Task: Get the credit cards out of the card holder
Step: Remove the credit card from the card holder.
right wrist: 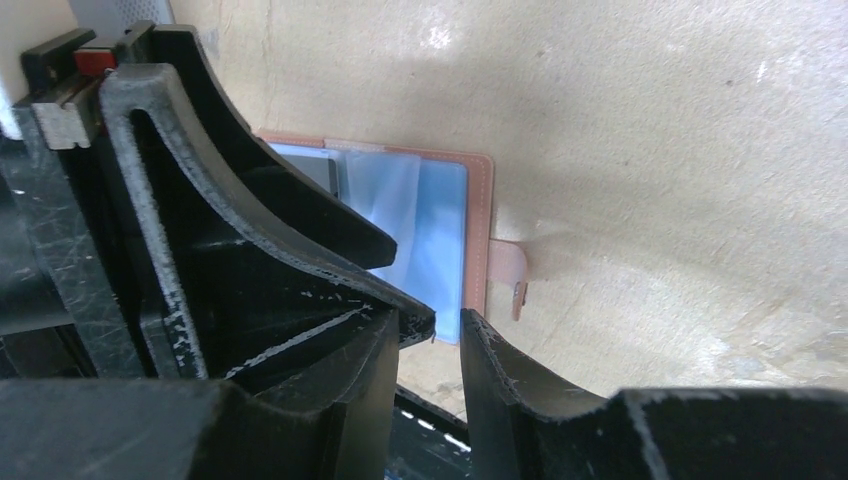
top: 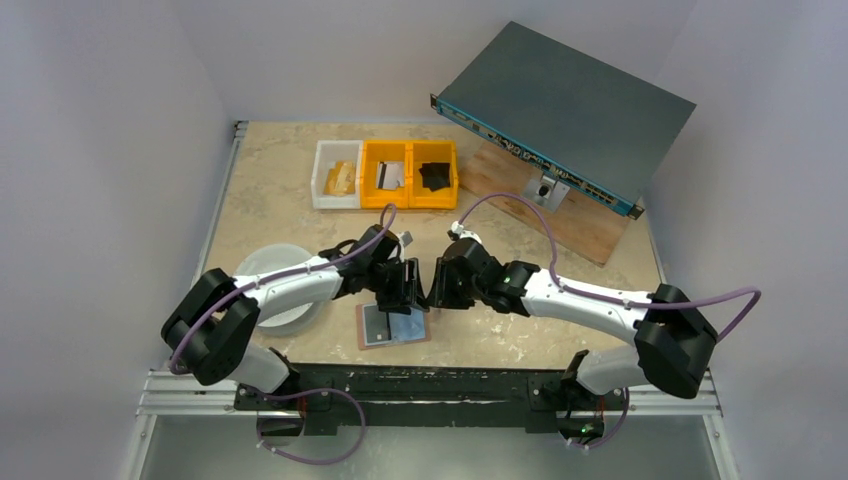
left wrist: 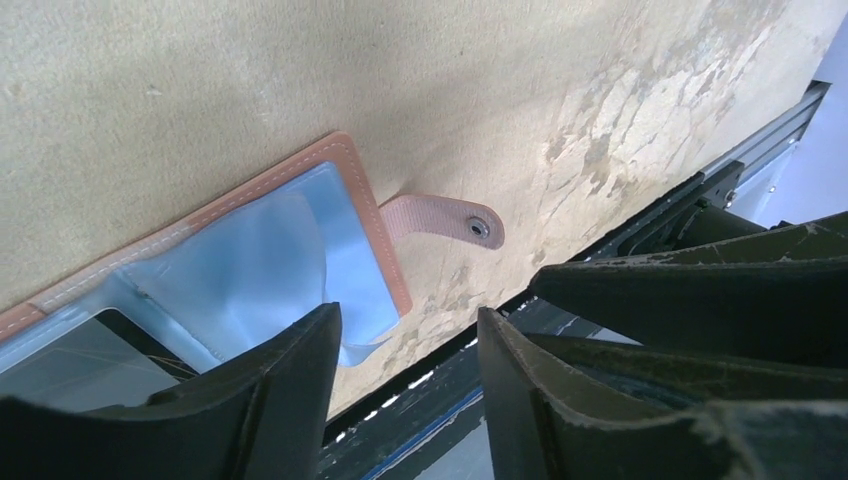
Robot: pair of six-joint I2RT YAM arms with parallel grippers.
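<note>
The tabletop (top: 290, 180) carries a grey equipment chassis (top: 570, 100) at the far right, a row of bins (top: 385, 175) at the back and a white plate (top: 275, 270) on the left. Both arms reach inward and meet over the card holder (top: 393, 325). It lies open and flat near the tabletop's near edge, pale blue sleeves up.

The left gripper (left wrist: 405, 315) is released, jaws well apart and empty, with one finger over the sleeve's corner. The right gripper (right wrist: 447, 335) hangs just beside it, jaws only narrowly parted, with nothing visible between them. The credit cards (right wrist: 325, 172) look to be in the sleeves; only a broad grey face shows, and I cannot count them. The snap tab (left wrist: 445, 217) sticks out to the right, its end curled up.

Risks, as I judge them:
- **Nothing pins the holder:** a tug on a card could drag or lift the whole wallet toward the rail.
- **Soft sleeves:** they could get pinched along with a card.
- **Close grippers:** they could knock each other.
</note>
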